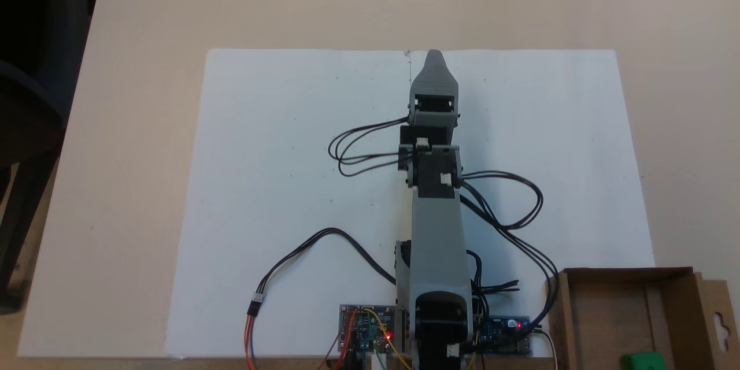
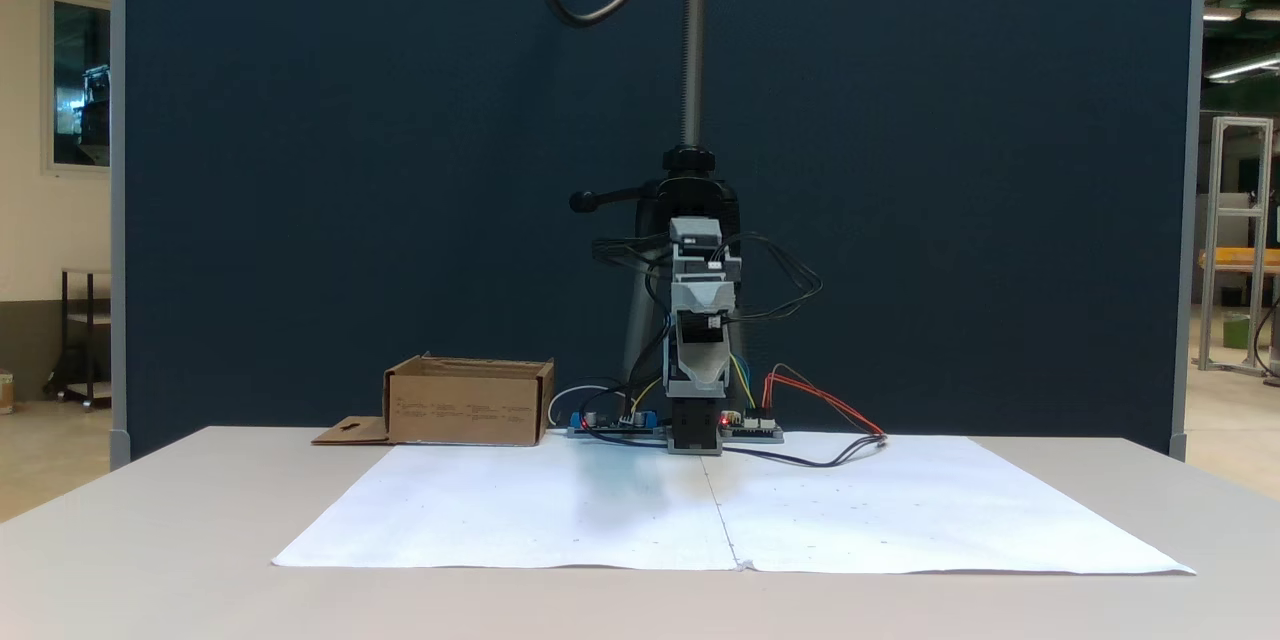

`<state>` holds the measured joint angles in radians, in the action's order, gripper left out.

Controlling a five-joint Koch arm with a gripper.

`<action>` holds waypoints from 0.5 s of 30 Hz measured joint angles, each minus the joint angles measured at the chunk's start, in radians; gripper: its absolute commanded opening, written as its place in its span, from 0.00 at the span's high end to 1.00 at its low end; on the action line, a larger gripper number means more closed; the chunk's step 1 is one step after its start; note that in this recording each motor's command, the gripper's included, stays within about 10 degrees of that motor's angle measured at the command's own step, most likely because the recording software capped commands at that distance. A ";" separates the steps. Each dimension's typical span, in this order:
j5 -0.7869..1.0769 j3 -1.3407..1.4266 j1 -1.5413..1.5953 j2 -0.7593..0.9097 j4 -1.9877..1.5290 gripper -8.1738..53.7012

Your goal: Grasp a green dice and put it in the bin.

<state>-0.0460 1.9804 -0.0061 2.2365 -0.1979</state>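
The green dice [image 1: 642, 361] lies inside the bin [image 1: 627, 275], a shallow brown cardboard box at the lower right edge of a fixed view. The bin [image 2: 468, 406] stands left of the arm's base in the fixed view from the front, its walls hiding the dice there. The grey arm reaches straight out over the white paper, far from the bin. My gripper [image 1: 434, 58] points away from the base and shows a single tapered tip. From the front, my gripper [image 2: 699, 378] faces the camera. Its jaws lie one over the other, and nothing shows between them.
White paper sheets [image 1: 277, 185] cover the middle of the beige table. Black cables [image 1: 509, 208] loop from the arm. Circuit boards [image 1: 367, 326] with red lights sit by the base. The bin's flap [image 1: 717, 315] with a keyhole cutout sticks out sideways. A dark blue partition [image 2: 350, 170] stands behind.
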 measured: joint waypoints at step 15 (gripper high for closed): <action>0.003 0.344 0.000 0.012 0.410 0.17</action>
<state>-0.0430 2.3240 -0.0061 2.2488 0.2117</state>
